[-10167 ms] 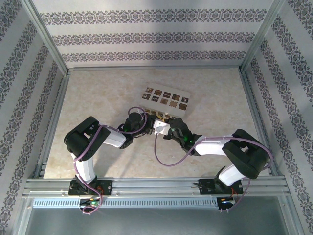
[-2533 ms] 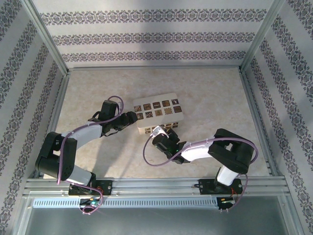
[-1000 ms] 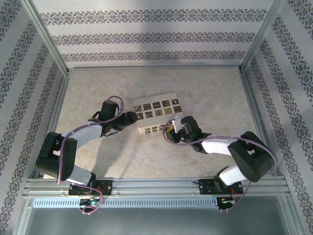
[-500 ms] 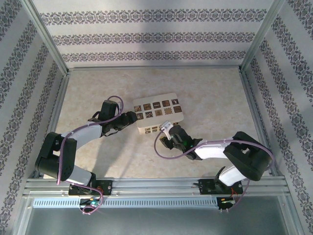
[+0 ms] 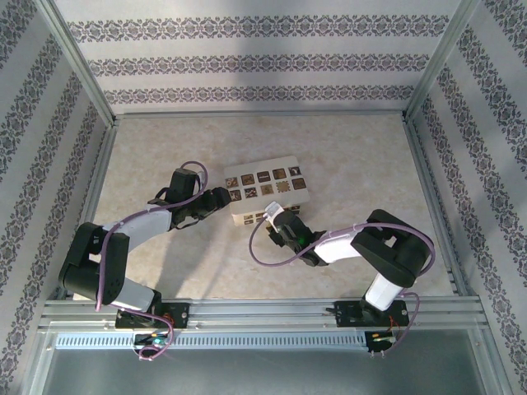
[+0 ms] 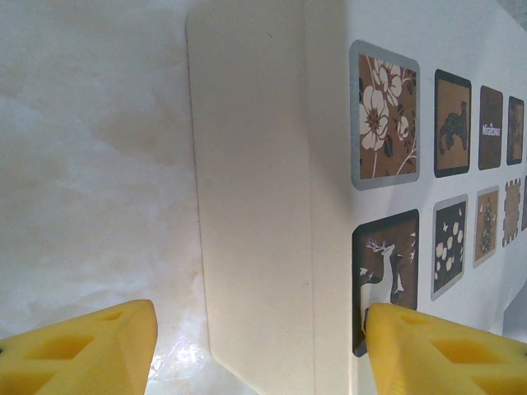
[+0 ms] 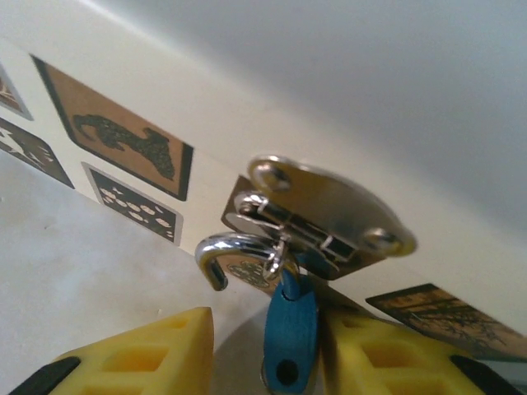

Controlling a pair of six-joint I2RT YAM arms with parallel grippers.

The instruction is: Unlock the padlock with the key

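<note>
Shifted since half a second ago: right arm's elbow, pulled in toward its base, with the wrist nudged a touch left along the box front; left arm and box as before.

Pictured a little left of the middle of the marbled beige desk [image 5: 165,148], the left gripper [image 5: 216,200], parked just beside the left end of the cream box [image 5: 268,191]. From its wrist camera, yellow fingers [image 6: 82,350] spread wide to either side of the box's corner, gripping nothing evident.

Further right, on the box's near face, a silvery hasp [image 7: 321,206] with the padlock [image 7: 290,325] hanging from it: blue body edge-on, metal loop [image 7: 235,247] hooked through the hasp, one end free and out of the body. Straddling that body, the right gripper [image 7: 265,337], fingers part-open, one clearly apart from the blue, the other close against it; no firm hold evident.

Judged from that free end: unlocking step done or all but done. Next, by the look of it: lifting the loop clear of the hasp, gently enough not to drag the light box.

Around it all, aluminium frame rails [image 5: 93,189] and walls papered in dark floral bands [image 5: 263,62].
</note>
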